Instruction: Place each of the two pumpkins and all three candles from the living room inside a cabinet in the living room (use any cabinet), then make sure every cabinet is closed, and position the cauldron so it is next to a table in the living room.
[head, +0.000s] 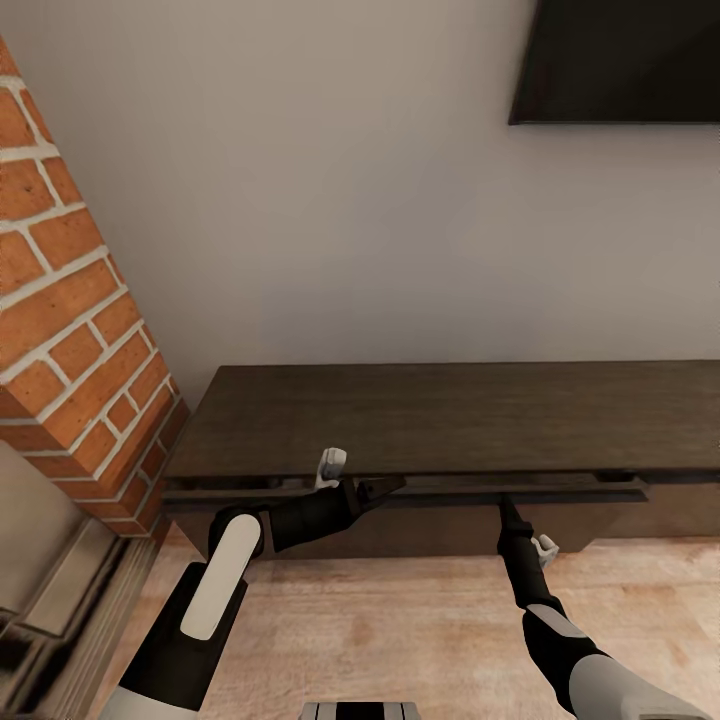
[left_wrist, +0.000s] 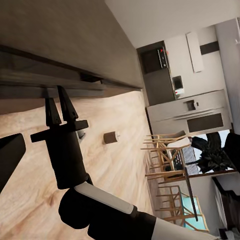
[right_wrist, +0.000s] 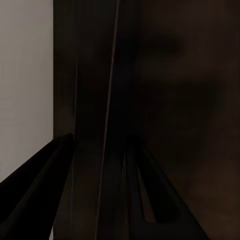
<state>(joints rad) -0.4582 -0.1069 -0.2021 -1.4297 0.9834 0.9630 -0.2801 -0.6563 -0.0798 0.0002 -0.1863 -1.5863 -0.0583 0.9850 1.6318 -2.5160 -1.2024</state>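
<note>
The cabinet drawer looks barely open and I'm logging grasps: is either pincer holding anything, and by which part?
Neither visibly carries anything. The left pincer is open in the air in front of the cabinet, and the right pincer sits at the cabinet drawer front's top edge; whether the right one actually clamps it cannot be told.

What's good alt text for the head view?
Both robot arms reach toward the front edge of a long, low dark-brown cabinet against a pale wall, the left gripper clear in front of it and the right gripper at its slightly pulled-out drawer front. A brick column stands at left, a dark screen hangs upper right, light wood floor below.
</note>
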